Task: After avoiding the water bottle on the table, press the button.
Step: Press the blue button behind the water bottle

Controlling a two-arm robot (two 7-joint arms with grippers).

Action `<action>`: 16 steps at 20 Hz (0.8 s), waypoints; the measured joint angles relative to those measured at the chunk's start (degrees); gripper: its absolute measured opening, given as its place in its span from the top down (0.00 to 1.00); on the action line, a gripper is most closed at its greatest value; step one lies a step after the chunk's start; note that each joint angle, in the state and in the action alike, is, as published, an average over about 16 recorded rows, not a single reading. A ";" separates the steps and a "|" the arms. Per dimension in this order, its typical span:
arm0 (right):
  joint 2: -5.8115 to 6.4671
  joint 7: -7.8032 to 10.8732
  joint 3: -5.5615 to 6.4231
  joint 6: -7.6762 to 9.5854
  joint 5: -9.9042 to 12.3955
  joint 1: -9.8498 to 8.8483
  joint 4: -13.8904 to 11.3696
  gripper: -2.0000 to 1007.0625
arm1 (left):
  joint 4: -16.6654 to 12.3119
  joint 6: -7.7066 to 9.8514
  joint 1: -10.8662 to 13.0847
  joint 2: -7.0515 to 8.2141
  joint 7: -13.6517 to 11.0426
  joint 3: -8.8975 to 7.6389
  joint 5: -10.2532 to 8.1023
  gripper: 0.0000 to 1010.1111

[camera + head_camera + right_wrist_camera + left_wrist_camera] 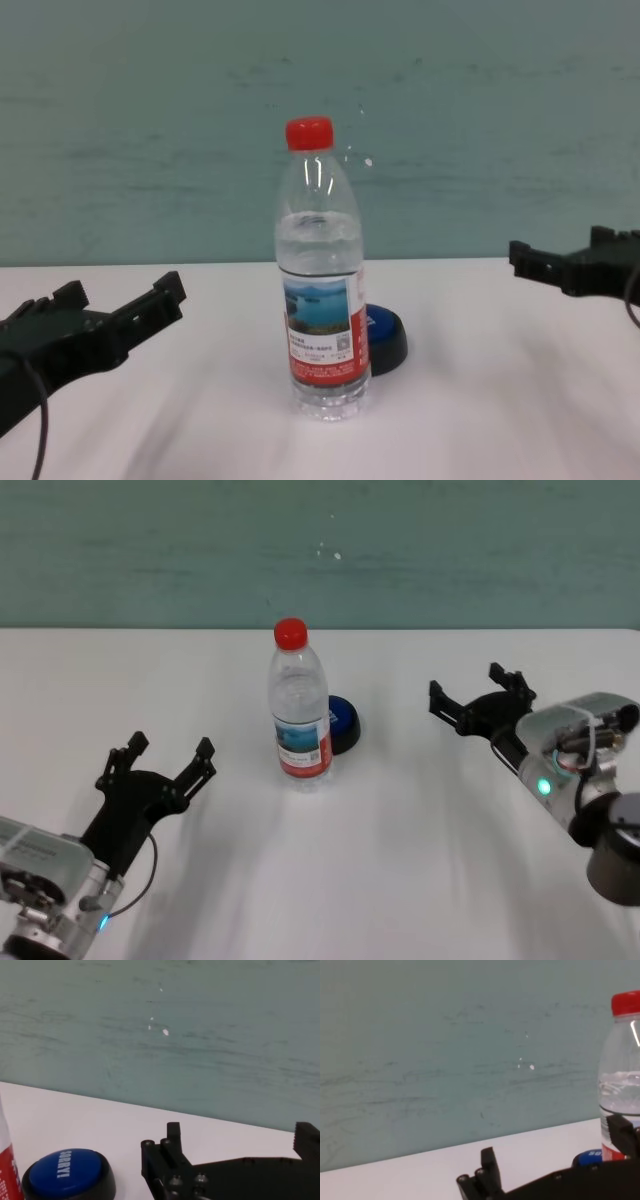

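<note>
The water bottle [299, 708] stands upright mid-table, clear with a red cap and a lake label; it also shows as the water bottle [321, 270], [622, 1080]. Right behind it, partly hidden, sits the blue-topped button [343, 723] on its black base, seen also as the button [384, 338] and, closer, the button [68, 1174]. My right gripper [478, 695] hovers open to the right of the button, higher than it. My left gripper [168, 758] is open at the near left, short of the bottle.
The white table [400, 840] runs back to a teal wall [320, 550]. Bare tabletop lies between the right gripper and the button, and to the left of the bottle.
</note>
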 joint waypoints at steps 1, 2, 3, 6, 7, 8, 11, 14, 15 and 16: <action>-0.01 0.39 -0.13 0.02 0.05 0.67 0.56 0.00 | 0.00 0.00 0.00 0.00 0.00 0.00 0.00 0.00; -0.03 0.76 -0.29 0.04 0.09 1.35 1.14 0.00 | 0.00 0.00 0.00 0.00 0.00 0.00 0.00 0.00; -0.04 1.10 -0.48 0.05 0.13 2.02 1.71 0.00 | 0.00 0.00 0.00 0.00 0.00 0.00 0.00 0.00; -0.14 2.04 -1.19 0.03 0.22 4.14 3.50 0.00 | 0.00 0.00 0.00 0.00 0.00 0.00 0.00 0.00; -0.20 2.31 -1.44 0.00 0.25 4.83 4.10 0.00 | 0.00 0.00 0.00 0.00 0.00 0.00 0.00 0.00; -0.26 2.55 -1.71 -0.04 0.27 5.51 4.69 0.00 | 0.00 0.00 0.00 0.00 0.00 0.00 0.00 0.00; -0.48 3.11 -2.65 -0.17 0.12 7.47 6.47 0.00 | 0.00 0.00 0.00 0.00 0.00 0.00 0.00 0.00; -0.76 3.61 -3.61 -0.33 -0.09 9.34 8.36 0.00 | 0.00 0.00 0.00 0.00 0.00 0.00 0.00 0.00; -0.86 3.77 -3.92 -0.39 -0.16 9.94 9.00 0.00 | 0.00 0.00 0.00 0.00 0.00 0.00 0.00 0.00; -0.98 3.91 -4.23 -0.43 -0.24 10.50 9.63 0.00 | 0.00 0.00 0.00 0.00 0.00 0.00 0.00 0.00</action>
